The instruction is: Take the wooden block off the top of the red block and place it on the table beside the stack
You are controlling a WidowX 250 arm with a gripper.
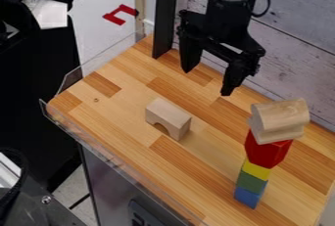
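End effector (pixel 208 82) open above desk (pixel 121 117), w/ wooden arch blk (pixel 171 113) prob. light, rigid, best gripped across long flat sides.

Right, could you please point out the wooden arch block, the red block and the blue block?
Wooden arch block (pixel 169 113): camera view, on its top face.
Red block (pixel 264 151): camera view, middle of its visible side.
Blue block (pixel 248 196): camera view, on its side, below the green block (pixel 251 182).

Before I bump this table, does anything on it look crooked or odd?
The block tower at the right looks top-heavy: its wooden top piece sits askew and overhangs the red block beneath. I see no spill or damage.
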